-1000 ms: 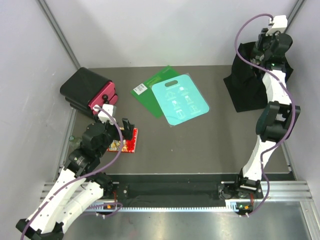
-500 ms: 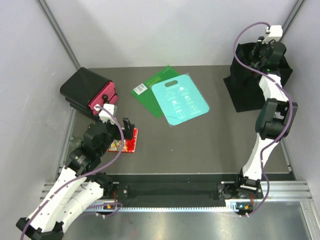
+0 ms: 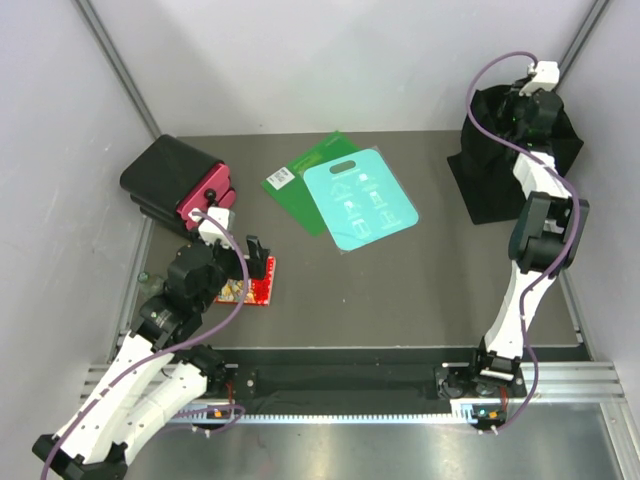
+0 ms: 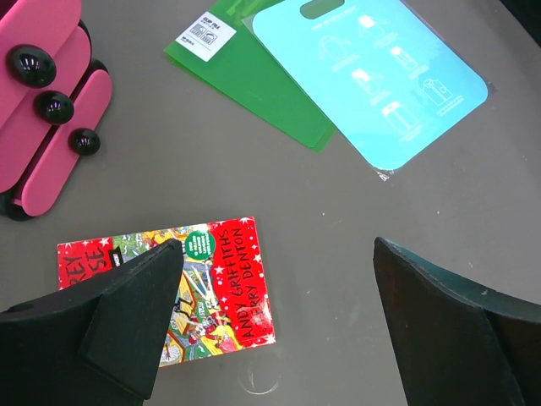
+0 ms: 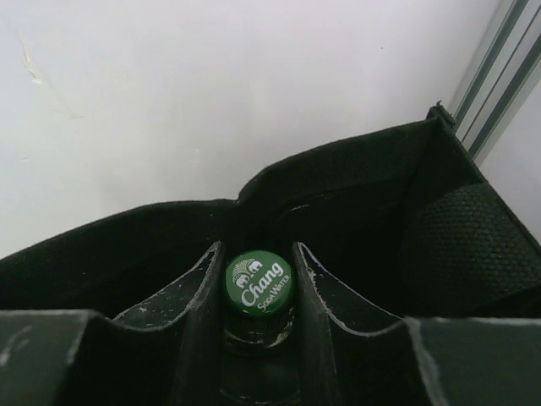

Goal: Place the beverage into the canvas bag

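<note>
In the upper right of the overhead view, the right hand (image 3: 530, 100) hung over the mouth of the canvas bag (image 3: 490, 195), which stood in the far right corner of the worktop (image 3: 400, 290).

Wrist view: right hand (image 5: 256, 262) was clamped on the neck of the bottle (image 5: 258, 334), just under the green cap (image 5: 259, 283) marked Chang Soda Water. The cap sat dead centre between the fingers (image 5: 199, 309), and the bottle body dropped out of sight below them. Black bag fabric (image 5: 473, 245) rose behind and to the right of the bottle, so it looked to be at or inside the opening. Couldn't tell how deep, or whether the base touched anything.

Handling, my read:
- Looks like a glass soda bottle, so rigid, fairly heavy for its size and breakable.
- Droplets on the inner finger faces suggest a wet, slick surface that could slip under a loose grip.
- Neck under the cap lip is the sensible hold, since the lip acts as a stop.
- The bag is soft and floppy, so its walls give no support and could fold in or snag.

The left hand (image 4: 277, 254) was spread wide and empty above a red book (image 4: 220, 279) at lower left, well apart from the bag.
</note>
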Controlling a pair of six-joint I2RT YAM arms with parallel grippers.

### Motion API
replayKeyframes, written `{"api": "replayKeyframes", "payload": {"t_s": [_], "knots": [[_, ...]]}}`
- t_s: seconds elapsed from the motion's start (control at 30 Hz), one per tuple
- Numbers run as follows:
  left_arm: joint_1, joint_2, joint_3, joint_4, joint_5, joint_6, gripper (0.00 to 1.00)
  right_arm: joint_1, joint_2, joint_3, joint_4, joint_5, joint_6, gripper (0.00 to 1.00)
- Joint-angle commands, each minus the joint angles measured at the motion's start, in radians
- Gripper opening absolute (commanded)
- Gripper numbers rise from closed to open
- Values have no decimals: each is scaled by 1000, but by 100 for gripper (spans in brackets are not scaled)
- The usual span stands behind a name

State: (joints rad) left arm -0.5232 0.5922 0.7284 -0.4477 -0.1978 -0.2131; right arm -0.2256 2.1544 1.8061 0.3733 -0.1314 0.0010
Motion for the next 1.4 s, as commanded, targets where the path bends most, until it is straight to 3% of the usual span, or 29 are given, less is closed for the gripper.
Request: {"api": "replayKeyframes", "payload": {"t_s": [0.0,0.3,0.57,1.1,1.37], "knots": [[5,-2,3,53,6,9,98,-3,-5,39,145,-5,45,3],[6,0,3,53,8,9,98,3,25,36,113,-2,56,21],[12,0,3,58,17,9,98,26,42,6,61,19,71,20],[12,-5,3,60,15,9,98,46,70,18,-4,50,65,46],[12,-6,3,56,14,9,98,45,47,22,-13,47,67,48]]}}
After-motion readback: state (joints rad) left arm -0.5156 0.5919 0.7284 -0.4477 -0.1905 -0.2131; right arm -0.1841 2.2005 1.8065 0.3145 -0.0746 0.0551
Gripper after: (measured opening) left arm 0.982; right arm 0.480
